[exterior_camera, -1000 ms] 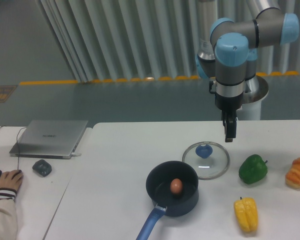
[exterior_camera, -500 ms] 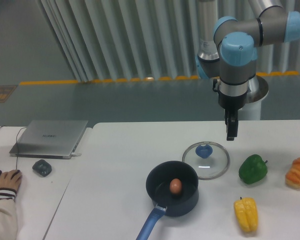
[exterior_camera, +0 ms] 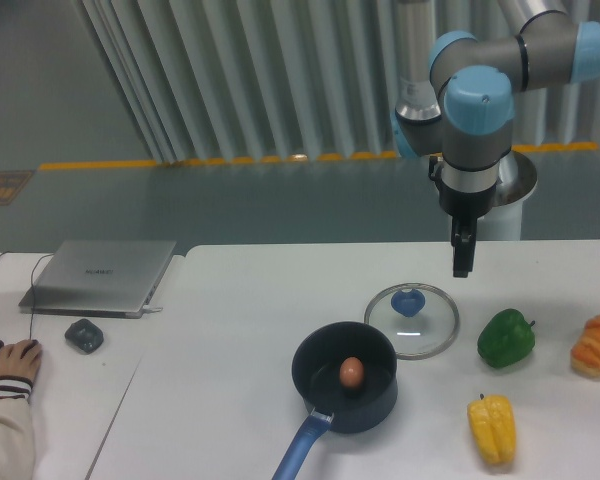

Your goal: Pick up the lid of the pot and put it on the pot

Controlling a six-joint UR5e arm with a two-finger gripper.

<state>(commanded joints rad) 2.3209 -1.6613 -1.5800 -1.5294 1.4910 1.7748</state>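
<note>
High over the table's back part, the gripper (exterior_camera: 463, 262) points down, up and to the right of the lid. Its fingers line up one behind the other from this angle, so the gap between them does not show. The glass pot lid (exterior_camera: 426, 339) with a blue knob lies flat on the table. Just left of and in front of it stands the black pot (exterior_camera: 373, 408), uncovered, with a brown egg-like object (exterior_camera: 351, 373) inside and a blue handle (exterior_camera: 302, 446) pointing toward the front.
Right of the lid lies a green pepper (exterior_camera: 506, 338), with a yellow object (exterior_camera: 493, 430) in front of it and an orange-brown pastry-like item (exterior_camera: 595, 346) farther right. A laptop (exterior_camera: 100, 277), a dark mouse (exterior_camera: 84, 336) and a hand (exterior_camera: 18, 362) are at the left.
The gripper has shifted very slightly right and up, with its wrist turning a little. The lid and pot have stayed in place.
</note>
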